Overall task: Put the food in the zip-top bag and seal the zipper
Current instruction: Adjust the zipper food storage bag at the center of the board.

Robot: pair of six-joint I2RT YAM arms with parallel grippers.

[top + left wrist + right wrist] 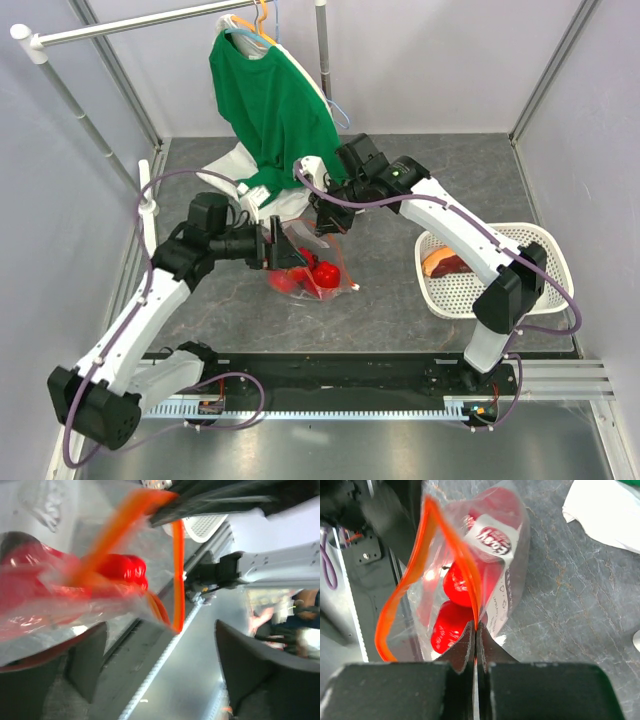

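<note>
Several glossy, rounded red fruits (457, 582) show through the clear, crinkled plastic of the zip-top bag (318, 272), which sits on the mottled grey bench (400, 295) at the centre of the overhead frame. Pinched tight on the thin orange-red zipper (402, 587), the right gripper (475, 630) holds the bag's rim, and the strip bows open toward the frame's left. Beside the bag's mouth the left gripper (283, 250) stands spread wide, clasping nothing.

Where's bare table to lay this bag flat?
Bare table: the strip between the zip-top bag and the black front rail, and the far-right patch behind the white basket. Crowded: the centre, where the left claw and right claw meet at the bag, and the far side by the white cloth and green shirt.
</note>
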